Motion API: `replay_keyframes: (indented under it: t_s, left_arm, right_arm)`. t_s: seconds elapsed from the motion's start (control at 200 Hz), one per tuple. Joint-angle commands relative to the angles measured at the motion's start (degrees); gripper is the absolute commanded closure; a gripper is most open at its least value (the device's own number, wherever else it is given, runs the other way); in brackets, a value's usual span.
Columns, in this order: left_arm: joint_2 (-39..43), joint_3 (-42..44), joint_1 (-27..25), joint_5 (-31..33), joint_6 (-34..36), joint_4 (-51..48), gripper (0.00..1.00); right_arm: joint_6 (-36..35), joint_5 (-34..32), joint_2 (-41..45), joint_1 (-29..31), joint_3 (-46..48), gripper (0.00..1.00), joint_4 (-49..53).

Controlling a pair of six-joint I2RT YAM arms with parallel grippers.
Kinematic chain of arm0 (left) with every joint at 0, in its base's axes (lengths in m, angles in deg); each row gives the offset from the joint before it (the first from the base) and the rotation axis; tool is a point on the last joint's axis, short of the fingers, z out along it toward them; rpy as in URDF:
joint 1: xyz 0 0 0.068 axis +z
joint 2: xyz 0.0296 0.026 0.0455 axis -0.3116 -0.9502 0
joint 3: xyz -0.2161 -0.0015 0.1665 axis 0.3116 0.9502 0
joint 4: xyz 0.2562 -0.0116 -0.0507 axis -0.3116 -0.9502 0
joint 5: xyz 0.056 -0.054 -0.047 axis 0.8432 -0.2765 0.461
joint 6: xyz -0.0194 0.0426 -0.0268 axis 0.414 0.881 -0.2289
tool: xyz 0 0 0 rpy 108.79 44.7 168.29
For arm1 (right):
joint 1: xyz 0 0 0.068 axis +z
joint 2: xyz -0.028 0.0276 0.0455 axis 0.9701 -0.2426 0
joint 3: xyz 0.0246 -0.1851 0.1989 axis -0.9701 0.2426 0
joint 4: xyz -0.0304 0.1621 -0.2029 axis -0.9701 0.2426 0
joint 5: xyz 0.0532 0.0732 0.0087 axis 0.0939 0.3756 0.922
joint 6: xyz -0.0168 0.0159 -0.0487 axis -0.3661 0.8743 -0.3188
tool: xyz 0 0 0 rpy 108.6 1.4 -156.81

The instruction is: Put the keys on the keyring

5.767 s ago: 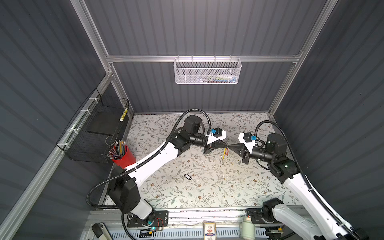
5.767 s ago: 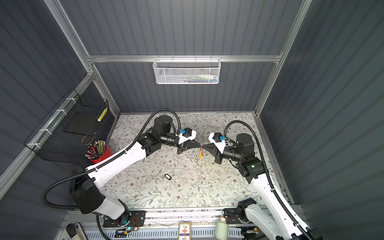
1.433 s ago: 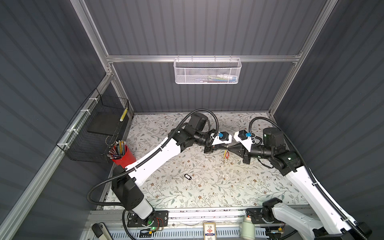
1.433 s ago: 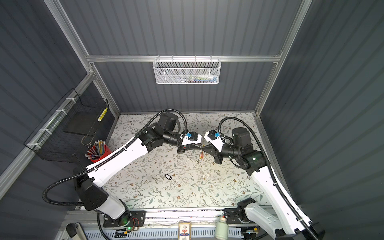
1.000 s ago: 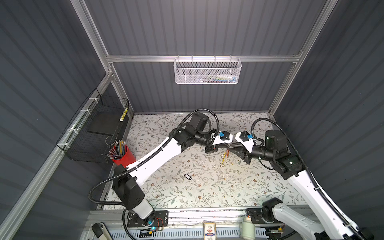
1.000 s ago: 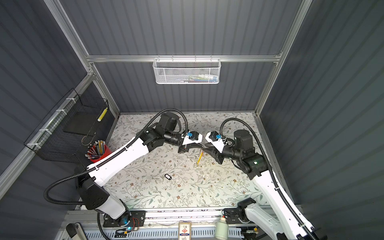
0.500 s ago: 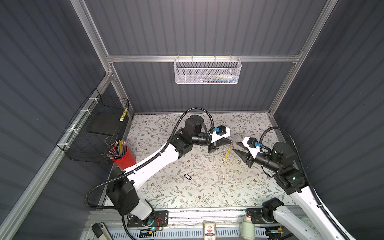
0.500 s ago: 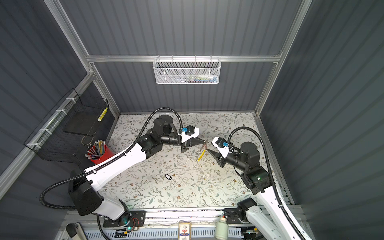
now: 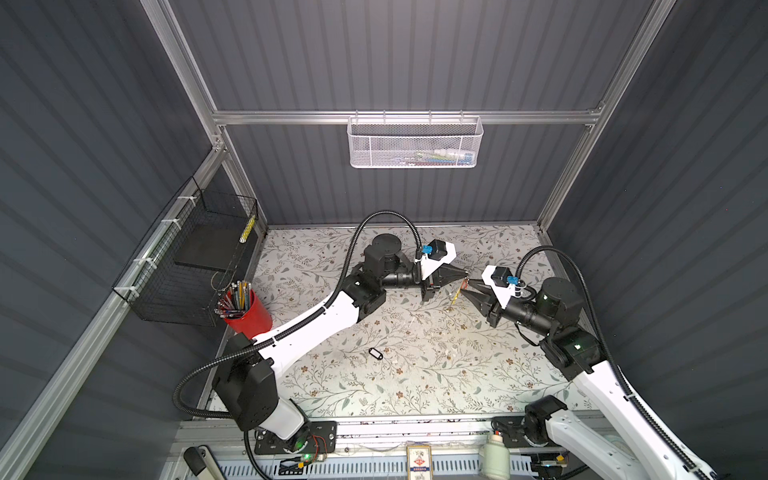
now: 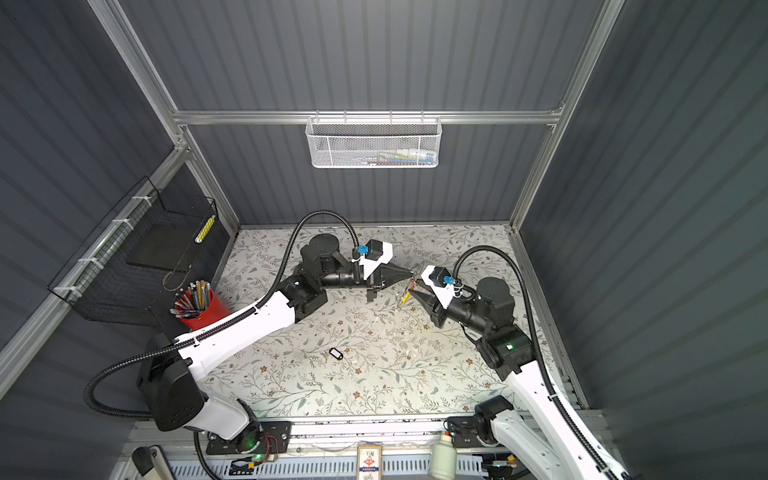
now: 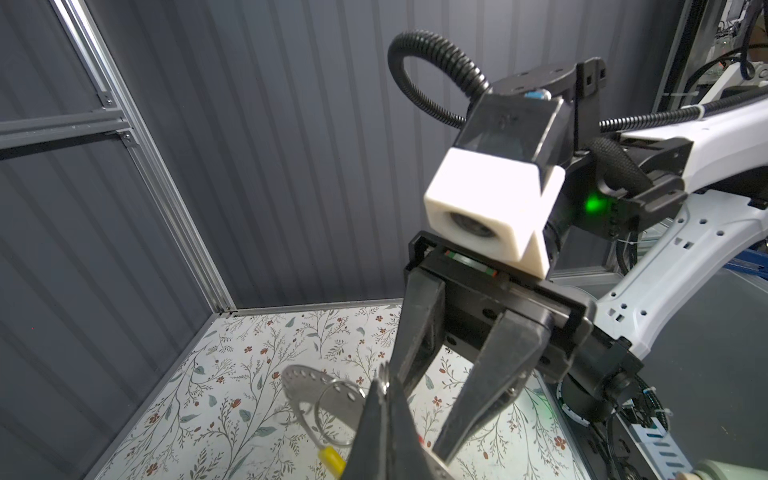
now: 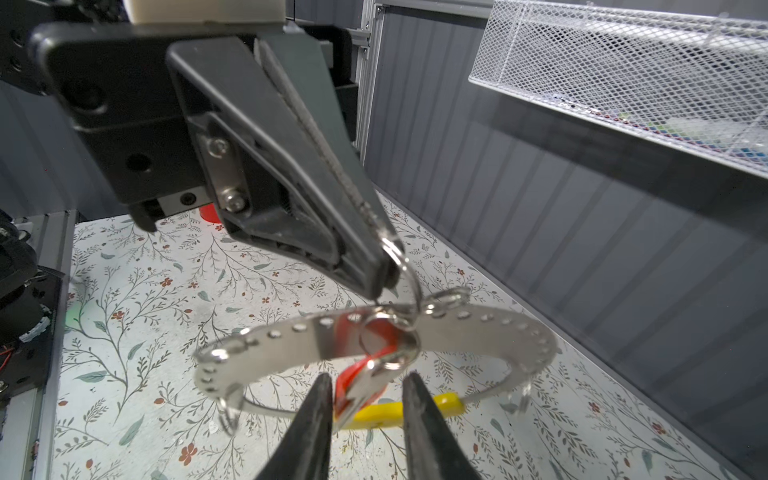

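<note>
My left gripper (image 9: 466, 273) (image 12: 384, 266) is shut on a thin wire loop of the keyring (image 12: 478, 328), a perforated grey hoop with a yellow segment (image 9: 456, 296) that hangs above the table's middle. The hoop also shows in the left wrist view as the keyring (image 11: 316, 384). The orange-red tagged key (image 12: 353, 386) (image 10: 411, 284) hangs at the hoop between the fingers of my right gripper (image 12: 368, 380) (image 9: 467, 286). The jaws stand apart, with a gap beside the tag. The black-framed key (image 9: 375, 353) (image 10: 336, 354) lies alone on the floral table.
A red cup of pens (image 9: 245, 307) and a black wire basket (image 9: 187, 266) stand at the left wall. A white mesh basket (image 9: 415, 141) hangs on the back wall. A small bottle (image 9: 494, 457) sits at the front edge.
The right arm hardly moved, and its gripper is still close to the left gripper at the hoop. The left gripper shifted slightly toward the back with the ring.
</note>
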State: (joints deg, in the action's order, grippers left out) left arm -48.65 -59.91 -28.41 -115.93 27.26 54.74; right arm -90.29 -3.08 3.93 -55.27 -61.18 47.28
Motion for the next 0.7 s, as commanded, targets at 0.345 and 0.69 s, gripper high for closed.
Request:
replay_keyframes:
  t_s: [0.345,0.69]
  left_arm:
    - [0.4,2.6,0.1,1.8,-9.8,12.6,1.0]
    - [-0.3,4.4,0.0,1.9,-14.4,18.6,1.0]
  right_arm:
    - [2.5,0.1,0.1,0.5,-1.3,0.75,-6.3]
    - [0.4,-0.8,-0.5,1.5,-1.9,0.9,-5.7]
